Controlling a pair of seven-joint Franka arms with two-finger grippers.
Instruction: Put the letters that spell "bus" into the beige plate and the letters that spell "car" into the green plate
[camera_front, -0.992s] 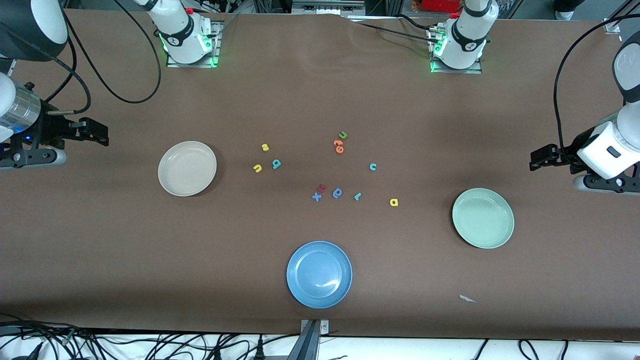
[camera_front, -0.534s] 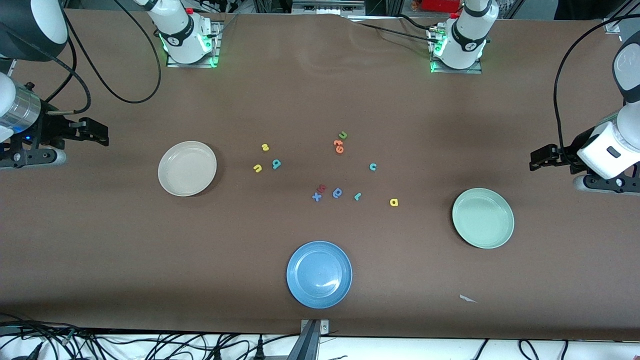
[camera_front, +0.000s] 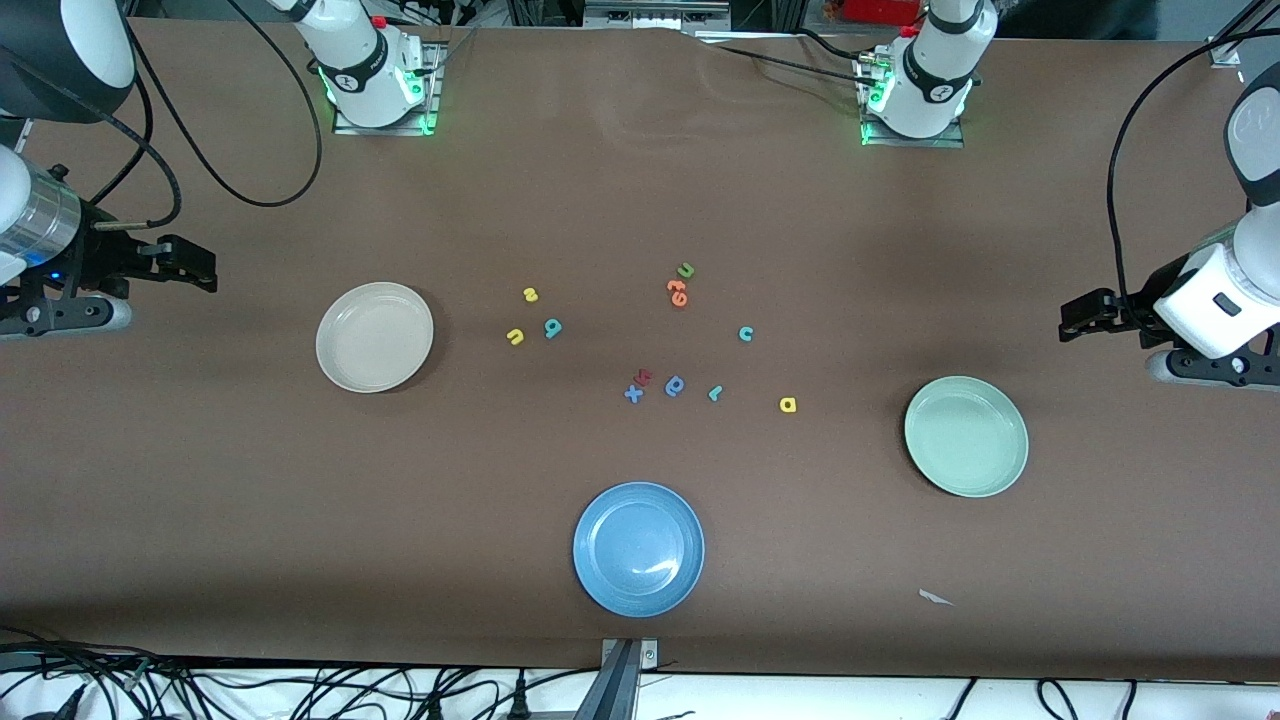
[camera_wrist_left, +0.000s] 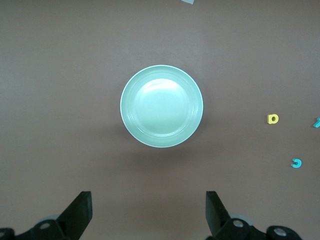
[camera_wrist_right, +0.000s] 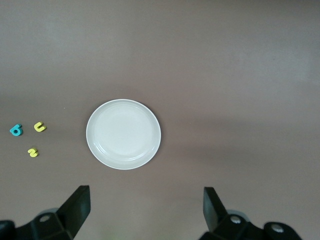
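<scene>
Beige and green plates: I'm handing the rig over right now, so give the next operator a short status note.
Left gripper: open, holding nothing, waiting at its end of the table above the green plate.
Right gripper: open, holding nothing, waiting at its end near the beige plate.
On the table beside the beige plate: yellow s, yellow u, teal b.
Nearer the green plate: teal c, teal r, yellow a.
Done: nothing; neither plate holds a letter.
Left: all six letters.

High front view (whole table); wrist views look straight down.
</scene>
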